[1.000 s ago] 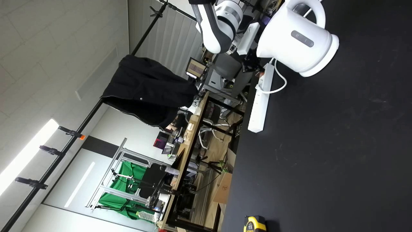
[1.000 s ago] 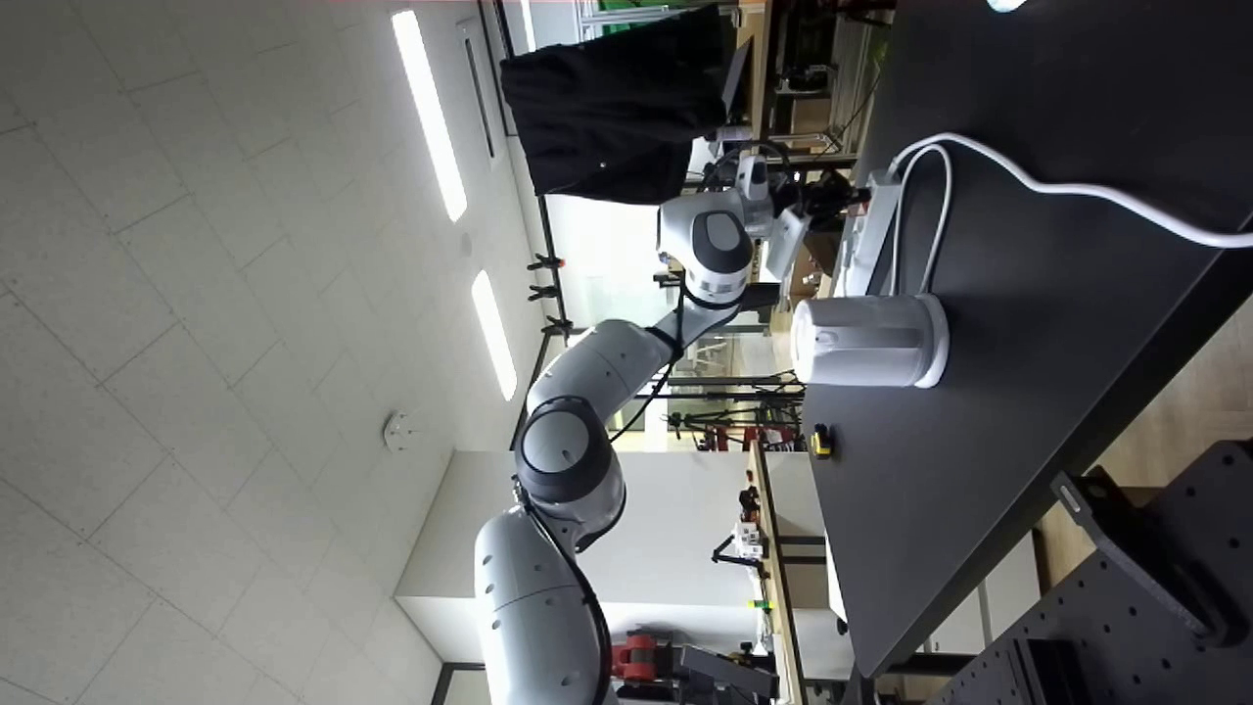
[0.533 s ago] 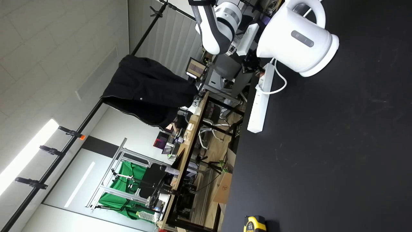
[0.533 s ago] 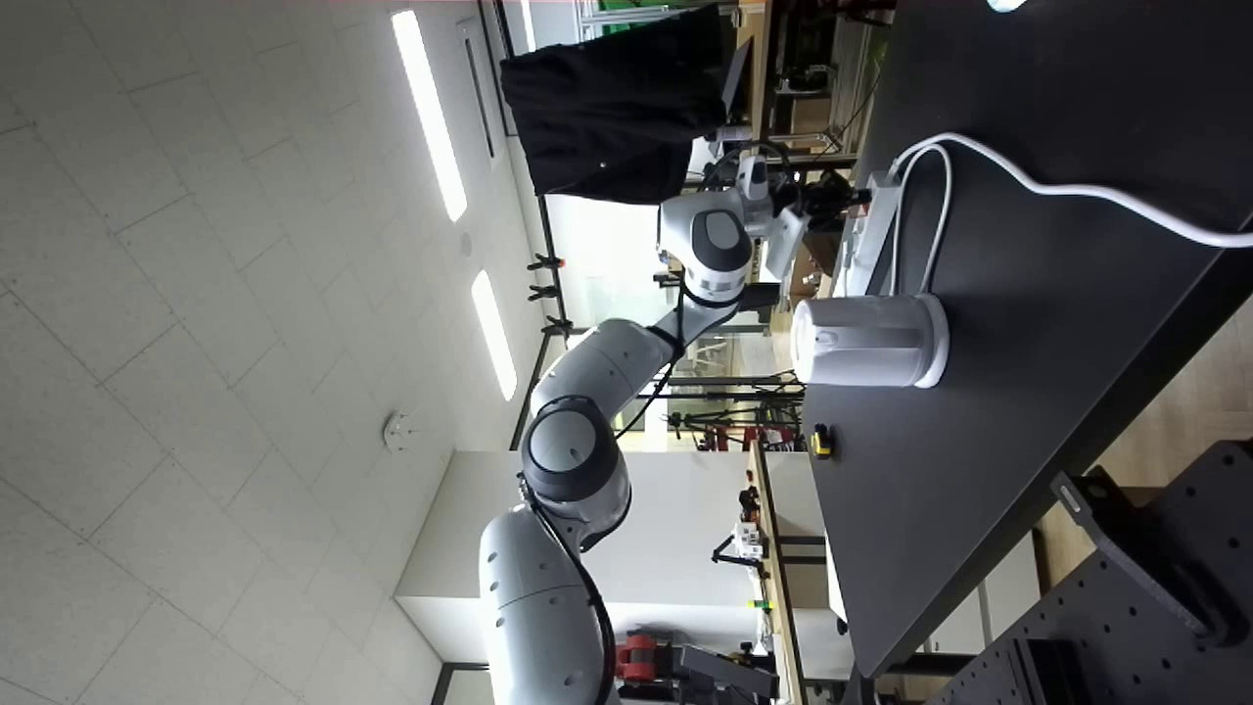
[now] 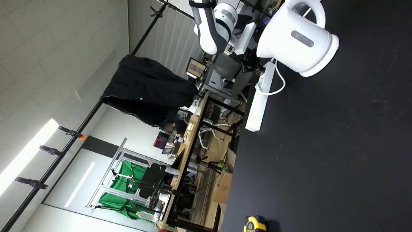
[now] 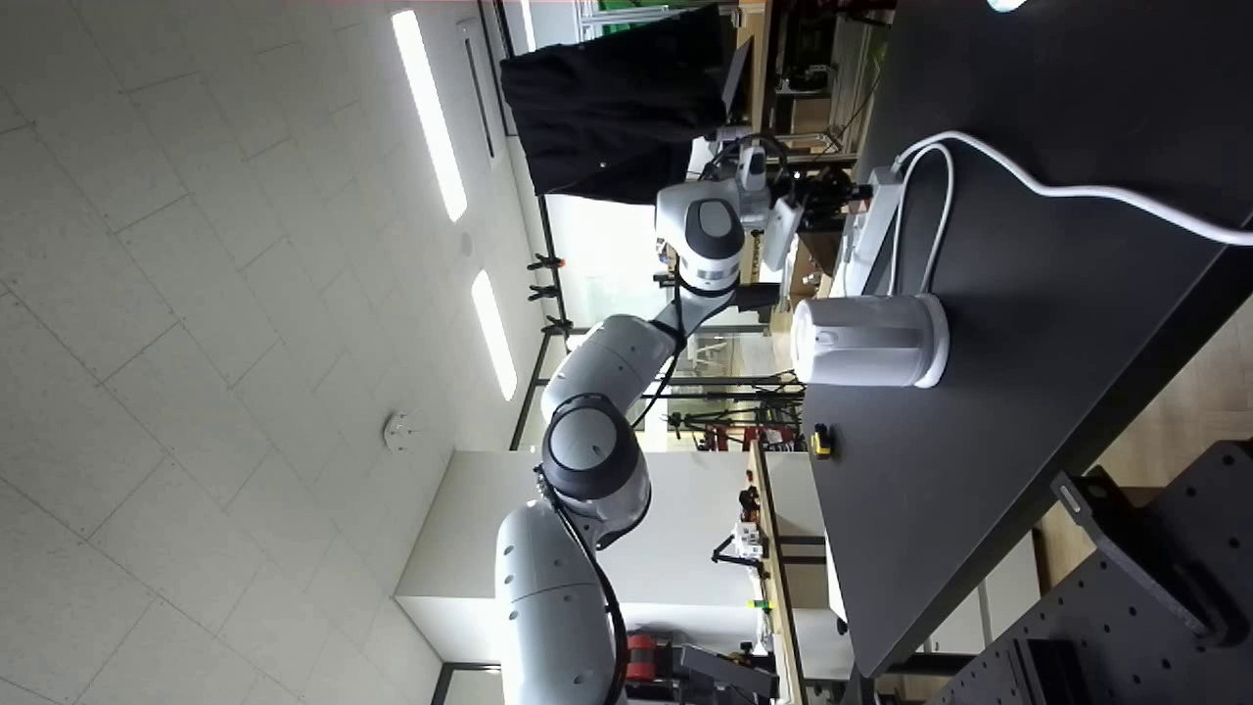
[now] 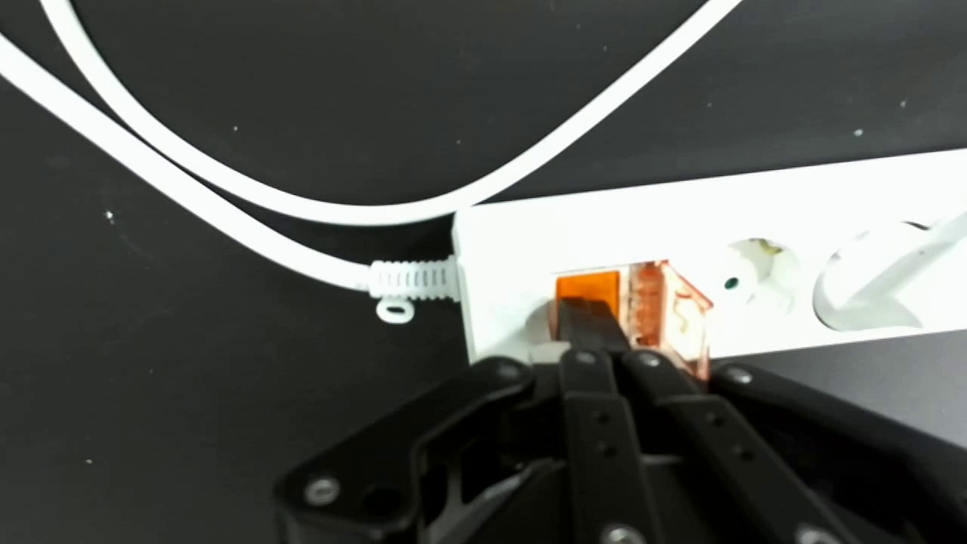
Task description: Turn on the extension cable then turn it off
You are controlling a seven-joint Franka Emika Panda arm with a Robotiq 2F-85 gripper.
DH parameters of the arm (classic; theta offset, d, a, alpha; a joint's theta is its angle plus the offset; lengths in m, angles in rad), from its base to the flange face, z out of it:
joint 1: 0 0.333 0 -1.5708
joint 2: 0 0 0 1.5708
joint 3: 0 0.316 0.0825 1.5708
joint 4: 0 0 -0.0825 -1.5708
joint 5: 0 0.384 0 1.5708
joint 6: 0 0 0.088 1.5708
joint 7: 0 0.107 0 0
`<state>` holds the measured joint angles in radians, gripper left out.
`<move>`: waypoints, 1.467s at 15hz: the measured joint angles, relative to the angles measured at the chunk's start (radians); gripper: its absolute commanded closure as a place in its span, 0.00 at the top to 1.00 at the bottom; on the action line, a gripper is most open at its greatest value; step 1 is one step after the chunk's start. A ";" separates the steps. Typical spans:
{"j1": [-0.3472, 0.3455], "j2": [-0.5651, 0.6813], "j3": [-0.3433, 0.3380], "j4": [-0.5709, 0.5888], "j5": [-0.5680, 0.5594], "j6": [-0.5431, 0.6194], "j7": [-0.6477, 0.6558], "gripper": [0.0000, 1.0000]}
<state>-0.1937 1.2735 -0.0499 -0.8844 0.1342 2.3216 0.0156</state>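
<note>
The extension cable is a long white power strip [image 5: 258,103] on the dark table, seen also in the other exterior angle [image 6: 876,230] and in the wrist view [image 7: 521,234]. Its white cord [image 7: 317,266] leaves one end. Near that end sits an orange rocker switch [image 7: 593,285] with a clear reddish flap [image 7: 686,317] standing open beside it. My gripper [image 7: 593,306] is shut with nothing between its fingertips; the tips are over the switch and hide its lower part. Whether they touch it, I cannot tell. The gripper also shows in both exterior views [image 5: 257,70] [image 6: 861,194].
A white kettle [image 5: 296,40] stands beside the strip, between it and the arm's base side [image 6: 866,343]. A white plug [image 7: 880,283] sits in a strip socket. A thinner cord [image 7: 378,214] loops by the strip. A yellow tape measure [image 5: 255,224] lies near the table edge.
The arm has shifted slightly; its elbow has moved right in an exterior view. The strip's free end has slid slightly left in an exterior view. The gripper stays at the switch end.
</note>
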 measured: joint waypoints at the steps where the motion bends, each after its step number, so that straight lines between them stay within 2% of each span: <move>1: -0.001 0.007 0.000 0.015 0.000 -0.013 0.000 0.00; 4: -0.007 0.028 0.000 0.066 0.000 -0.082 0.003 0.00; 10: -0.035 0.063 0.003 0.171 0.003 -0.319 0.007 0.00; 16: -0.079 0.103 0.030 0.259 0.023 -0.479 0.011 0.00; 22: -0.113 0.138 0.040 0.326 0.049 -0.619 0.081 0.00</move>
<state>-0.3072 1.4111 -0.0099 -0.5585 0.1828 1.7026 0.0965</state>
